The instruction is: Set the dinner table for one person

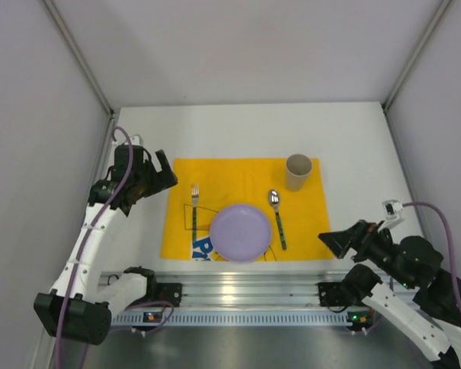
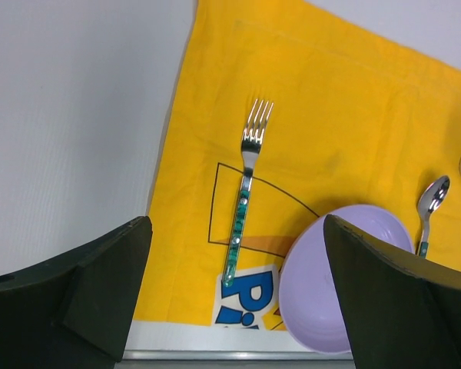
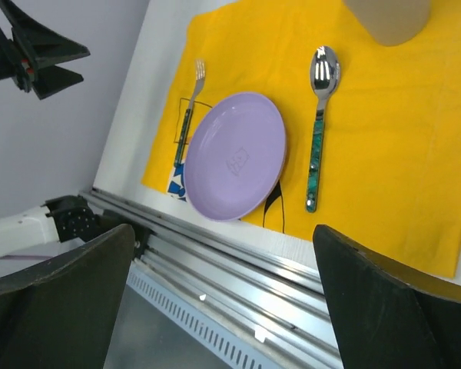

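a large flat matte white rectangular dinner table fills the floor of a pale-walled enclosure, seen from above. a silver aluminium rail runs along its near edge, where two white and black robot arms are bolted. a yellow rectangular cloth placemat with a printed line drawing and blue lettering lies flat on the middle of the table, its near edge close to the rail.

the left gripper is held above bare tabletop just off the mat's far left corner, its two black fingers spread wide with nothing between them. the right gripper sits near the mat's near right corner, pointing toward it - its fingers are also wide apart and empty.

a round lilac plastic plate rests on the near middle of the mat, covering part of the lettering. a beige cylindrical cup stands upright at the mat's far right corner. a steel spoon with a green patterned handle lies just right of the plate, bowl pointing away from the arms. a matching steel fork with a green patterned handle lies just left of the plate - tines pointing away too.
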You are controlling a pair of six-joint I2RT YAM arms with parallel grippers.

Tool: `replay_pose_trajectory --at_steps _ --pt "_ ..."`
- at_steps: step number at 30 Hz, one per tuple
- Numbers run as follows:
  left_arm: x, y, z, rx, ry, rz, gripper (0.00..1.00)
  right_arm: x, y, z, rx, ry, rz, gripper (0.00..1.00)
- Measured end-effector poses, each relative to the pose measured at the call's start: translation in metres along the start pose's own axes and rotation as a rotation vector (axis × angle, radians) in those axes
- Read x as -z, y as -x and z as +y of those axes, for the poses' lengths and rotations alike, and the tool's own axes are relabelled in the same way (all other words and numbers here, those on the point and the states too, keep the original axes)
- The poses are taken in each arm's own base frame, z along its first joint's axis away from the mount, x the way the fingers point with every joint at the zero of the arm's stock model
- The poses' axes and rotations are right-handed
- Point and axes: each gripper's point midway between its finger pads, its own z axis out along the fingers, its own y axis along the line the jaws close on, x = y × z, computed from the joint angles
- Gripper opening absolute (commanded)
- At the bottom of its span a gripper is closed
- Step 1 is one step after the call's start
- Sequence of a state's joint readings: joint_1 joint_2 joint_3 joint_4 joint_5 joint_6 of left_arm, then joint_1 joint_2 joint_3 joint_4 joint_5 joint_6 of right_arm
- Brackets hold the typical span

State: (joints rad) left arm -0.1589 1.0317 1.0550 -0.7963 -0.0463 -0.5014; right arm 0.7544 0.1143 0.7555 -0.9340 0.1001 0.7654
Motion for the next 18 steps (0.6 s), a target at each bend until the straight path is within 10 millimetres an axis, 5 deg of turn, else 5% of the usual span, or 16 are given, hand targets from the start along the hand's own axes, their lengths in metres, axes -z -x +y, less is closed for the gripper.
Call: replay_pose_trajectory --at_steps 9,18 --pt "-0.003 0.019 -0.006 0.018 -0.013 -0.078 0.99 0.045 0.02 -0.027 -0.09 -0.12 -0.127 0.99" --pt "-0.004 0.027 -0.003 0.012 0.002 -0.114 0.99 0.048 0.028 -0.042 -0.059 -0.261 -0.117 1.0"
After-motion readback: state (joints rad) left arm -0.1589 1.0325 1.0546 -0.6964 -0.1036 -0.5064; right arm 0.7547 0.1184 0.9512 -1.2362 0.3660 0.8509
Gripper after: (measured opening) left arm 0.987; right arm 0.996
